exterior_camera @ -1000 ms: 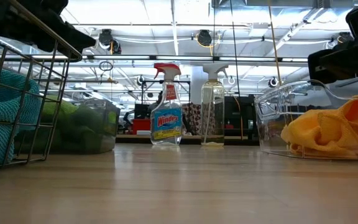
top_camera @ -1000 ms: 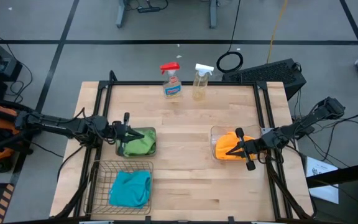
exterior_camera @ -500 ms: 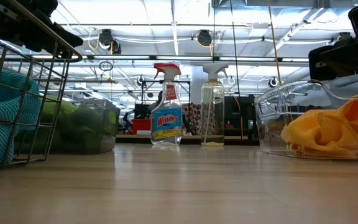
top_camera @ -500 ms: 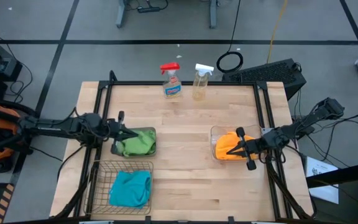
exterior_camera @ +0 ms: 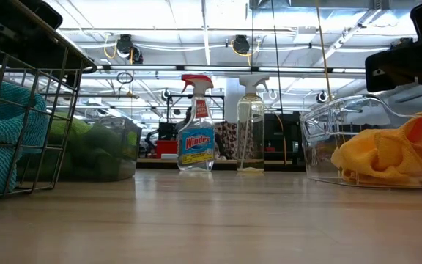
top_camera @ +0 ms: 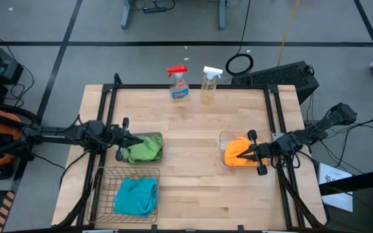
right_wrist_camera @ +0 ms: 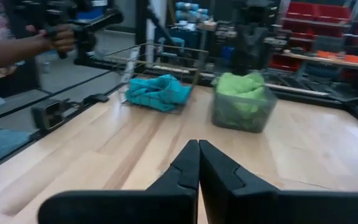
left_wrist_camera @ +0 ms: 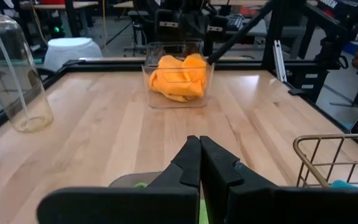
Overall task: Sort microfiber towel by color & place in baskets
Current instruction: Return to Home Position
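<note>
Green towels (top_camera: 142,149) fill the smoky grey tub (top_camera: 159,155) at the table's left. Teal-blue towels (top_camera: 136,196) lie in the wire-mesh basket (top_camera: 102,194) near the front left. Yellow-orange towels (top_camera: 237,151) sit in the clear tub (top_camera: 223,137) at the right. My left gripper (top_camera: 138,139) is shut and empty over the grey tub's left rim, and its fingertips (left_wrist_camera: 199,142) meet. My right gripper (top_camera: 239,155) is shut and empty above the clear tub, fingertips (right_wrist_camera: 197,144) together.
Two spray bottles stand at the table's far edge: one with a red trigger (top_camera: 179,84) and a clear one (top_camera: 210,84). Black rails (top_camera: 277,123) frame the table's sides. A person's hand (right_wrist_camera: 55,37) holding a device shows beyond the table. Bare wood lies between the tubs.
My left gripper has barely moved, still over the grey tub's left rim, staying shut. The towels and tubs have kept still.
</note>
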